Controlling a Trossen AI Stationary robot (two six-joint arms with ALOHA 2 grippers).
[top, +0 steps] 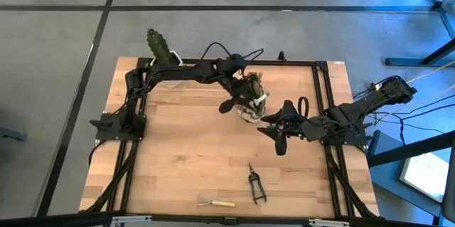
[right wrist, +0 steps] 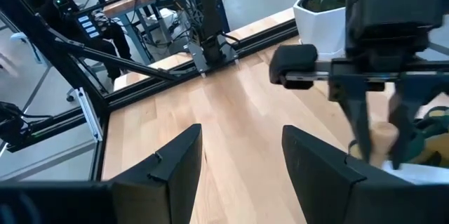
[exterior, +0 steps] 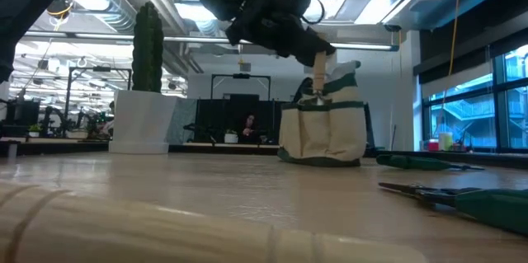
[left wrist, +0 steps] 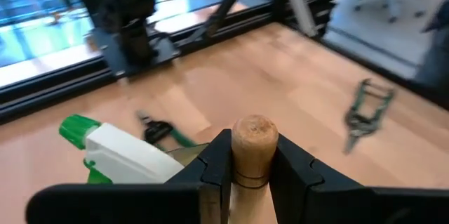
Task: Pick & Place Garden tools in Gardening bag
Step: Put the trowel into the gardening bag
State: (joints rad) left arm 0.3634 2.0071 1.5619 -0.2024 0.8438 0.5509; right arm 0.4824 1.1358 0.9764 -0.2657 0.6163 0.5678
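The cream and green gardening bag [top: 250, 110] stands upright on its base near the table's middle, and it also shows in the low view [exterior: 323, 131]. My left gripper [left wrist: 252, 157] hangs over the bag, shut on a wooden tool handle [exterior: 319, 69]. A white and green spray bottle [left wrist: 112, 150] sticks out of the bag. My right gripper [right wrist: 242, 161] is open and empty just right of the bag [top: 272, 132]. Dark shears [top: 256, 184] and a small wire rake [top: 215, 202] lie flat near the table's front edge. My left gripper pinches the wooden handle near its rounded free end [left wrist: 254, 136] between its two fingers. The fingers come from above, pointing more sideways than down. The handle stands upright below them, and its lower part goes down into the bag's mouth [exterior: 320, 96].
A cactus in a white pot [top: 162, 53] stands at the table's far left corner. A dark looped cable is on the right arm. Bare wood lies left of the bag and between the bag and the front tools.
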